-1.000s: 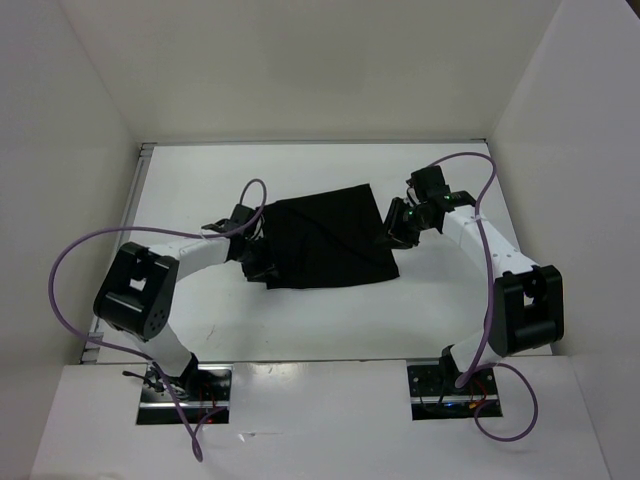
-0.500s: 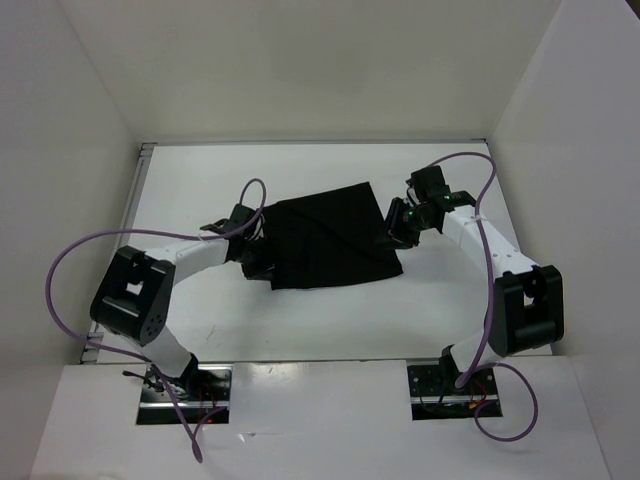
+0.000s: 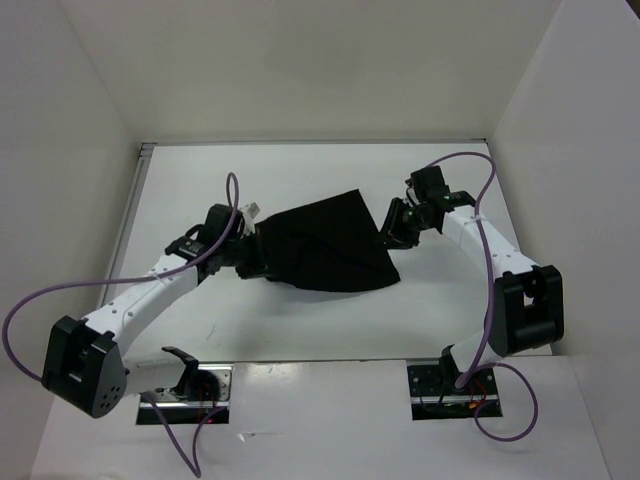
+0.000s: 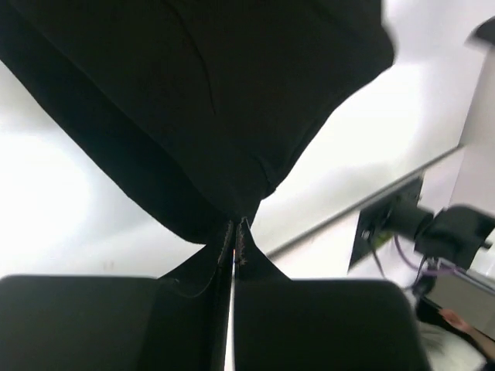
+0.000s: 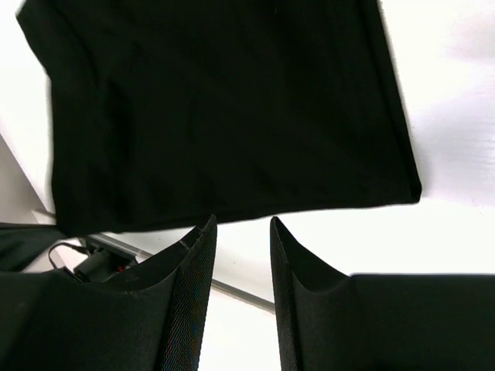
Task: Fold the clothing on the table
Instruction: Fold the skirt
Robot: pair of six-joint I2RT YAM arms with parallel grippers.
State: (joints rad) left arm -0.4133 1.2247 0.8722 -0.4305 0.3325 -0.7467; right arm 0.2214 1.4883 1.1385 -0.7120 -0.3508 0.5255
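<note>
In the middle of the top view the clothing (image 3: 325, 240) lay rumpled on the surface (image 3: 300, 170), its left edge clenched in the left claw (image 4: 234, 241), while the right claw (image 5: 242, 226) hung released just beside its right edge, gripping nothing. That thin pinch could slip on a quick pull, or drag the whole piece rather than fold it. Black on black hid how many layers were caught, and each wrist view cut off part of it

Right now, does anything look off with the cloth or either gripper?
Nothing damaged or spilled. The clothing lies askew, one side drawn to a pinched point in the shut left gripper. The right gripper stands open near the opposite edge, holding nothing.
</note>
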